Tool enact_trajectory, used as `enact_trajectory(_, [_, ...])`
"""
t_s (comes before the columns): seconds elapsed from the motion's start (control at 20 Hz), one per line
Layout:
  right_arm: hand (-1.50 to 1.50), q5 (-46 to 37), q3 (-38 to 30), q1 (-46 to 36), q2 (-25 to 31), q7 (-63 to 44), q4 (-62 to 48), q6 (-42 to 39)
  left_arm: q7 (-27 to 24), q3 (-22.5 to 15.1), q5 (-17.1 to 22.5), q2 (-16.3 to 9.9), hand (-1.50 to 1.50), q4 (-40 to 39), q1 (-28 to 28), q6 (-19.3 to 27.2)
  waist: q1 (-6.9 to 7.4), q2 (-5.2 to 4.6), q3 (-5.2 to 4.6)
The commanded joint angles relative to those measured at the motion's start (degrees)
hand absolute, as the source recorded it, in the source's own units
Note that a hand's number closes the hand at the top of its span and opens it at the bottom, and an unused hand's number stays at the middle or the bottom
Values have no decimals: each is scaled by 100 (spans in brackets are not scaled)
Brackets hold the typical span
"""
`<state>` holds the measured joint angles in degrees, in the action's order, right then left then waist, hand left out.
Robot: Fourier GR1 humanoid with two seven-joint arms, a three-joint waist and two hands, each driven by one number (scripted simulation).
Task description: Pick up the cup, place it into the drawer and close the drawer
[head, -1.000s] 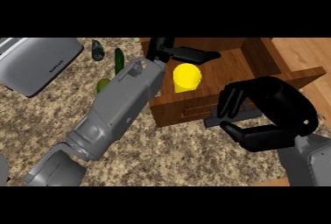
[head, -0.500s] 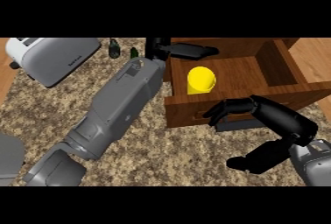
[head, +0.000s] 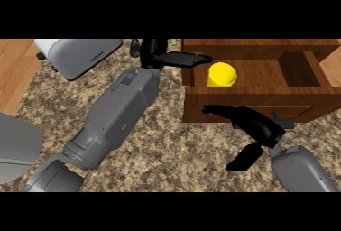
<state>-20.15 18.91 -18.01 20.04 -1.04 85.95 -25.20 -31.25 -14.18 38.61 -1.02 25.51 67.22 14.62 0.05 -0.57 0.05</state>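
Note:
The yellow cup (head: 222,74) lies inside the open wooden drawer (head: 256,98), near its left wall. My left hand (head: 172,58) reaches over the drawer's left rim with straight fingers pointing at the cup, holding nothing. My right hand (head: 251,127) is at the drawer's front panel, fingers stretched along the wood and thumb hanging down, open. A dark handle (head: 285,122) pokes out by that hand.
A grey toaster (head: 85,55) stands at the back left on the speckled counter (head: 173,144). A grey rounded object (head: 16,146) sits at the left edge. Wooden floor (head: 16,72) shows beyond the counter's left side. A dark green vegetable lies behind my left hand.
The view shifted, so the drawer now sits slightly higher and further right. My right hand has swung up against the drawer front. My left hand stays by the cup.

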Motion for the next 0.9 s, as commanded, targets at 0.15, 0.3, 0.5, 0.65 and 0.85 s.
enact_trajectory(0.15, [150, -991, 204, -862, -324, 1084, -2674, 653, -25, 159, 78, -273, -150, 436, -447, -278, 301, -1, 6])
enact_trajectory(0.3, [150, -1030, -128, -1421, -496, 1275, -3668, 1004, -122, 83, 68, -387, -150, 681, -948, -552, 477, -27, 10])
enact_trajectory(0.5, [150, -882, -598, -1894, -385, 2192, -4492, 1384, 81, 69, 101, -657, -150, 965, -1166, -795, 608, -57, 20])
enact_trajectory(0.65, [150, -794, -978, -2505, -337, 2242, -5044, 1563, 2, 5, 46, -725, -150, 1087, -1467, -869, 665, -85, 20])
enact_trajectory(0.85, [150, -558, -1498, -2986, 63, 2427, -5531, 1666, 251, -7, 121, -908, -150, 1441, -1550, -1030, 916, -104, 31])
